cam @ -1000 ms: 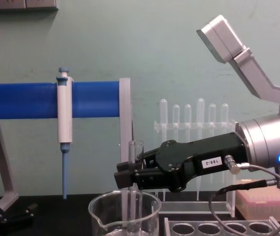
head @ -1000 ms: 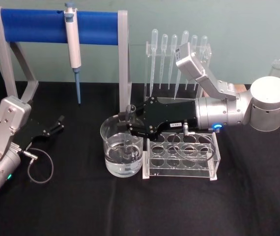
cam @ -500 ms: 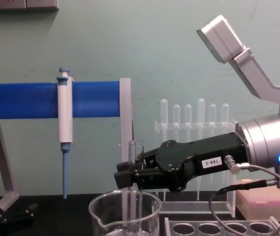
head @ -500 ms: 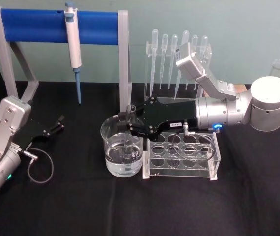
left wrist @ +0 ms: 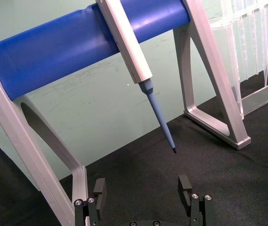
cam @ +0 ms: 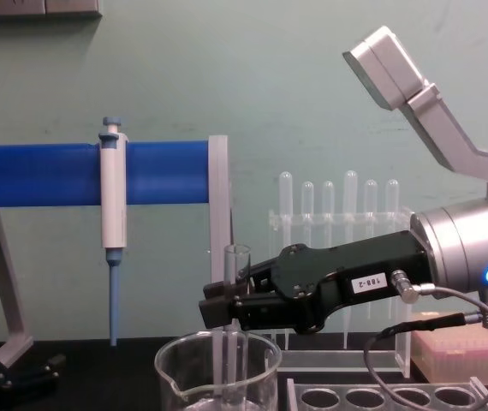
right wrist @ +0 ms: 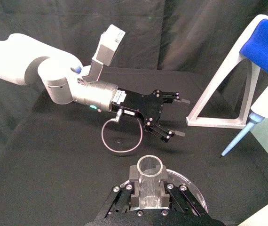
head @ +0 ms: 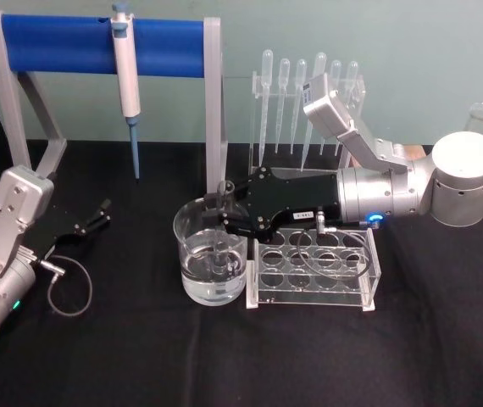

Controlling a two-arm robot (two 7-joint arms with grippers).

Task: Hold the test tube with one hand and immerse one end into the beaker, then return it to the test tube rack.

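The test tube (head: 223,197) stands upright with its lower end down in the water of the beaker (head: 192,273). My right gripper (head: 222,219) reaches in from the right over the beaker's rim and is shut on the tube just below its flared rim. From the chest, the tube (cam: 236,267) rises above the right gripper (cam: 219,310) and runs down into the beaker (cam: 261,368). The right wrist view looks straight down the tube's open mouth (right wrist: 151,165). My left gripper (head: 97,214) rests open at the left of the table, with nothing between its fingers (left wrist: 187,184).
A clear rack with round holes (head: 313,267) sits right beside the beaker, under my right wrist. A stand of plastic pipettes (head: 305,93) is behind it. A white-and-blue pipettor (head: 125,76) hangs from the blue-barred frame (head: 63,44) at the back left.
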